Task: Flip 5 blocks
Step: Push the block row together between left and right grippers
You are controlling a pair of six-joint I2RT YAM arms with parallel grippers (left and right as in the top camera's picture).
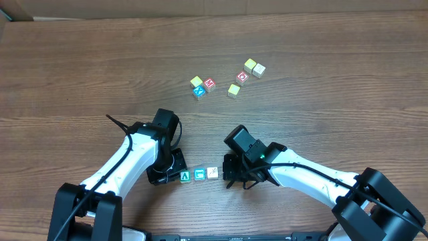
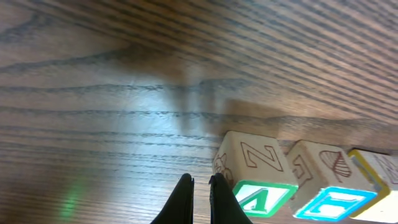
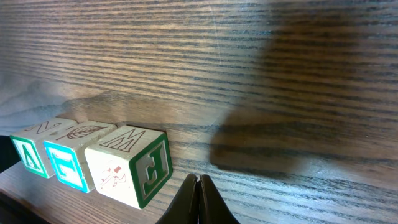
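Note:
Three blocks stand in a tight row near the table's front edge: a green-framed one (image 1: 185, 176), a cyan-framed one (image 1: 199, 175) and a cream one (image 1: 212, 173). My left gripper (image 1: 172, 175) sits just left of the row, shut and holding nothing. In the left wrist view its tips (image 2: 200, 180) are right beside the green A block (image 2: 255, 177), with the cyan block (image 2: 329, 190) beyond it. My right gripper (image 1: 229, 175) is just right of the row, shut and empty. In the right wrist view its tips (image 3: 198, 179) are close to the cream block (image 3: 130, 165).
Farther back lie more blocks: a cluster of three (image 1: 202, 86) at centre, then a yellow one (image 1: 233, 90), a red one (image 1: 243, 76) and a pale pair (image 1: 254, 67) to the right. Bare wooden table (image 1: 80, 73) surrounds them.

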